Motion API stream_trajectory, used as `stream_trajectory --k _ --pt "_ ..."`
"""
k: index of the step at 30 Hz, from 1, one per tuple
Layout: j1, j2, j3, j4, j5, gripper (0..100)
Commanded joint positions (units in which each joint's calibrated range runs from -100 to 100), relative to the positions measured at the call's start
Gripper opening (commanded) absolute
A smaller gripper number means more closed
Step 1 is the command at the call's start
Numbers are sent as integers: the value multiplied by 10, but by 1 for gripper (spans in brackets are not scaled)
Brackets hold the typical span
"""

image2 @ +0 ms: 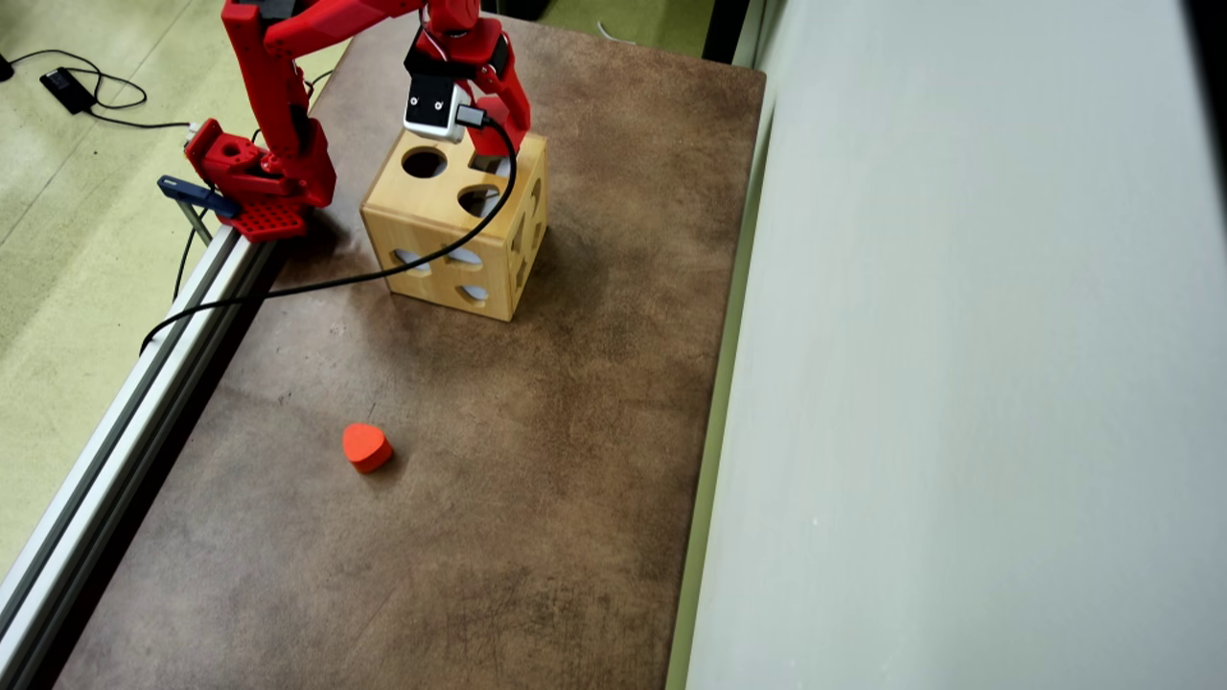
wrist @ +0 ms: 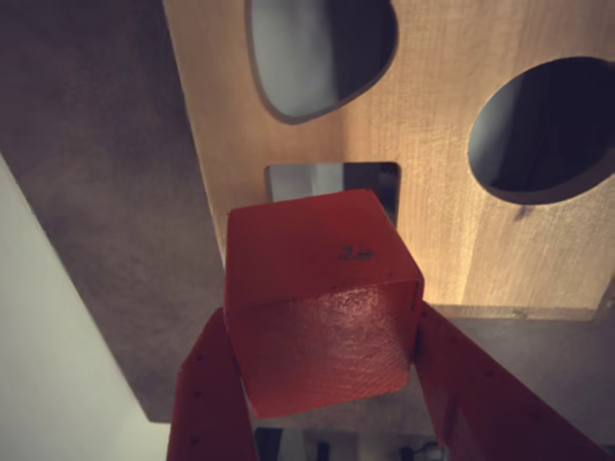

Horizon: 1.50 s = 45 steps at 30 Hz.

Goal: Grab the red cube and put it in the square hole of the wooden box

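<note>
Gripper (wrist: 322, 360) pinching the red cube (wrist: 322, 307) over the wooden box (wrist: 452, 221).
Cube covers the lower part of the square hole (wrist: 332, 179); arm reaches down over the box top.

In the overhead view a mottled brown counter (image2: 537, 498) meets a pale grey wall (image2: 959, 383) on the right; yellow-green floor (image2: 67, 240) beyond an aluminium rail (image2: 125, 422) lies left.
</note>
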Motion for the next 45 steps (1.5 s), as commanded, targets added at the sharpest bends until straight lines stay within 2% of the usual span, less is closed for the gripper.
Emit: stream_trajectory --k 1,45 --pt "5 -14 -1 4 4 1" --pt "-1 -4 37 -2 -1 1"
